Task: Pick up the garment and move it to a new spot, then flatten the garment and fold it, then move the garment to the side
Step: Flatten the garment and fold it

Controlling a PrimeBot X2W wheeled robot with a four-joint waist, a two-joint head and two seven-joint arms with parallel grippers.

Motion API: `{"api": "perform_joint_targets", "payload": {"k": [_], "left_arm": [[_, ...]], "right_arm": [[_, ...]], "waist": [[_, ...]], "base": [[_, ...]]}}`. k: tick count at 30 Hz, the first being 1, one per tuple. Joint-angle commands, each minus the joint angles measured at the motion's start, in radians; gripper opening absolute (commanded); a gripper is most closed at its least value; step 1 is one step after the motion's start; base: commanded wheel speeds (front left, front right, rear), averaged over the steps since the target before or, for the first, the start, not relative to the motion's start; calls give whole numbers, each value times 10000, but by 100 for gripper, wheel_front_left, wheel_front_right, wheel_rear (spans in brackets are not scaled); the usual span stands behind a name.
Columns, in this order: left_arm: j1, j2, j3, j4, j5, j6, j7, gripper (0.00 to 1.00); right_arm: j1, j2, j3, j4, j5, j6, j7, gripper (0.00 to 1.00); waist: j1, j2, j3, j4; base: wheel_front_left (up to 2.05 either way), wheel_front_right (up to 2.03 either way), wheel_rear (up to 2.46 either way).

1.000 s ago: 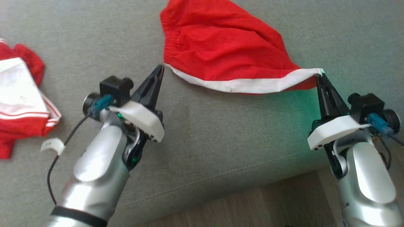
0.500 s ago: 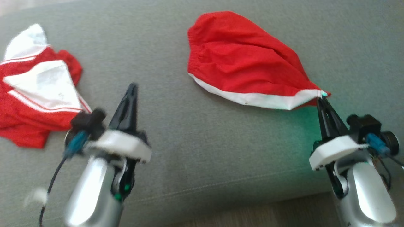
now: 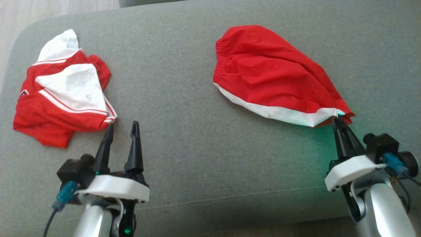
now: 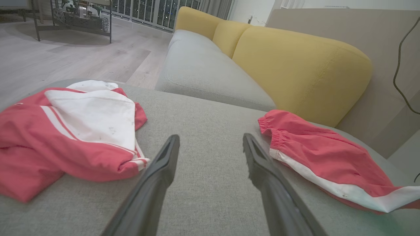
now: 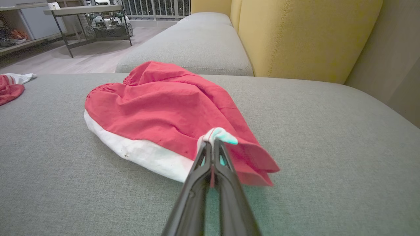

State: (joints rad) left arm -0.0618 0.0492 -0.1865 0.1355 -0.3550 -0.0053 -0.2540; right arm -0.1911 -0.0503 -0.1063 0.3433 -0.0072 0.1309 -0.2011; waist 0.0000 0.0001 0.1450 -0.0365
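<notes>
The garment (image 3: 273, 82) is a pair of red shorts with a white hem band, lying bunched on the grey sofa cushion (image 3: 197, 148) at the right. My right gripper (image 3: 337, 117) is shut on the near right corner of its white band, seen pinched in the right wrist view (image 5: 213, 144) with the garment (image 5: 157, 108) spread beyond it. My left gripper (image 3: 122, 125) stands open and holds nothing, low over the cushion at the lower left. In the left wrist view its fingers (image 4: 210, 137) point between the garment (image 4: 328, 154) and another piece of clothing.
A second red and white piece of clothing (image 3: 65, 95) lies crumpled at the left, close to my left fingertips. Yellow back cushions (image 4: 295, 65) rise behind the seat. The cushion's front edge runs along the bottom of the head view, and wooden floor (image 3: 49, 6) shows at the far left.
My left gripper has left the band's left end, drawn back toward the lower left and opened. The garment's left end now rests on the cushion. The head camera has also shifted.
</notes>
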Motion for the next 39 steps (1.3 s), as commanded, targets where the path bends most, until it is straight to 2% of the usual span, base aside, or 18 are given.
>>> {"api": "perform_joint_targets", "payload": {"k": [1,6,11,23,32,39], "left_arm": [[-460,14,227,-332,-17,78,-78,100],[-554,13,-11,-110,-145,36,-78,100],[-981,12,-520,1018,2,-265,-78,100],[-4599,29,-1810,4180,28,-1104,156,100],[-6705,175,-2573,5919,-447,-1246,169,100],[-7229,476,-3975,6014,-1306,-1251,73,100]], "right_arm": [[-151,1,257,-363,74,-2,-6,0],[-227,1,376,-454,197,-2,15,0],[-369,1,532,-493,314,-2,-26,0],[-1362,1,1092,-615,557,-2,-213,0],[-1895,1,1235,-485,544,-2,-378,0],[-2067,1,1290,-334,556,-2,-463,0]], "waist": [[0,-1,9,-22],[0,-1,150,-195],[0,-1,542,-517],[0,-1,2352,-1382],[0,-1,3010,-1711],[0,-1,3083,-1838]], "base": [[0,0,0],[0,0,0],[0,0,0],[0,0,0],[0,0,0],[0,0,0]]}}
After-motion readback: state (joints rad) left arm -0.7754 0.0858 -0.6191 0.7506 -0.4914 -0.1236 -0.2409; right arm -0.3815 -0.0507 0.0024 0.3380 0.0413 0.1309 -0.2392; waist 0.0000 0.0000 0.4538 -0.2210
